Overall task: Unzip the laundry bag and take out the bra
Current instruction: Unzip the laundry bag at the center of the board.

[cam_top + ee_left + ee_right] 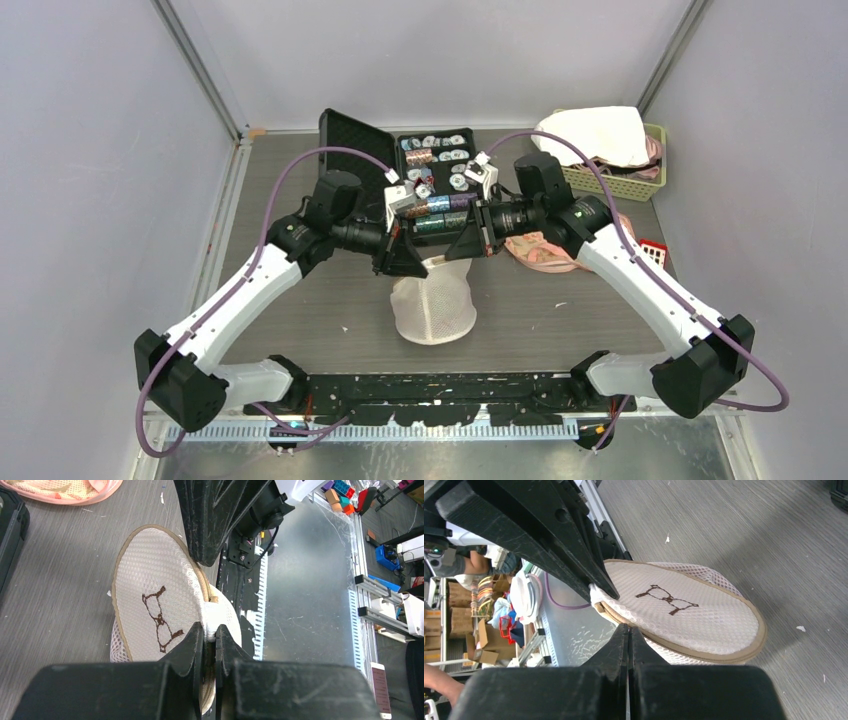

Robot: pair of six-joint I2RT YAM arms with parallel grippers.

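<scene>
1. Since the zip needs one side anchored while the other is drawn, both arms meet at the top rim of the laundry bag (432,305), which hangs above the surface (560,325) midway between them.
2. Left claw (209,642): nearly pressed together, pinching a fold of white mesh at the bag's rim. I read this as the anchoring hold.
3. Right claw (628,635): fingers pressed together, tip against the tan trim (734,652) at the same rim, opposite the left claw. Whether any cloth or tab lies between them I cannot tell.
4. Zip pull (214,599): a small tan tab hanging on the bag's rim between the two claws, apparently free. The zip looks mostly closed.
5. Bag build: a squat drum of white honeycomb mesh, soft-walled and sagging. Its flat oval lid is edged in tan binding, with a brown stitched motif (667,599) at the centre.
6. Bra: not visible, as the mesh hides it. Judged to be inside the bag, so removal is not yet started.
7. Around the bag: a pink-rimmed mesh piece (540,255) lies just to its right. A black case (352,140) stands open behind it, and a basket (620,185) sits further back on the right.
</scene>
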